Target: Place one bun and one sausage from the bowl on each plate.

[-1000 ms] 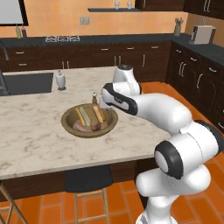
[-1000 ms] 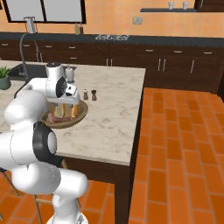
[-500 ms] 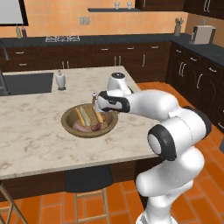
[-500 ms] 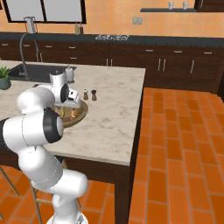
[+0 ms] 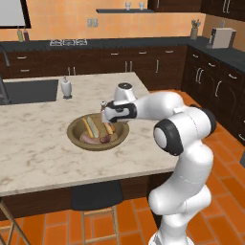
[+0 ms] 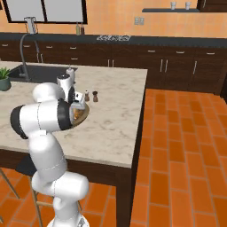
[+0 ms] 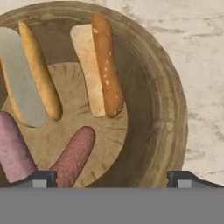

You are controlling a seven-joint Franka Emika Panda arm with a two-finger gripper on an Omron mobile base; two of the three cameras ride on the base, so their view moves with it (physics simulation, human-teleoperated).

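The brown wooden bowl (image 5: 75,137) sits on the marble island. It holds two buns and two sausages. In the hand view, one bun (image 7: 101,65) lies near the bowl's rim (image 7: 173,122) and the other bun (image 7: 28,76) lies at the left. One sausage (image 7: 74,155) points toward my left fingertip (image 7: 39,179); the second sausage (image 7: 12,148) lies at the left edge. My gripper (image 7: 111,179) hangs open just above the bowl's right side (image 5: 106,120), with nothing between its jaws. The plates are out of view.
A white bottle (image 5: 65,87) stands by the sink (image 5: 28,91) at the left. Two small shakers (image 6: 91,95) stand just beyond the bowl (image 6: 84,113). A stool (image 5: 95,196) is tucked under the counter's front edge. A potted plant (image 6: 4,77) sits by the faucet.
The hand has swung left and come down over the bowl's right side. The jaws have stayed open. The bowl's contents have not moved.
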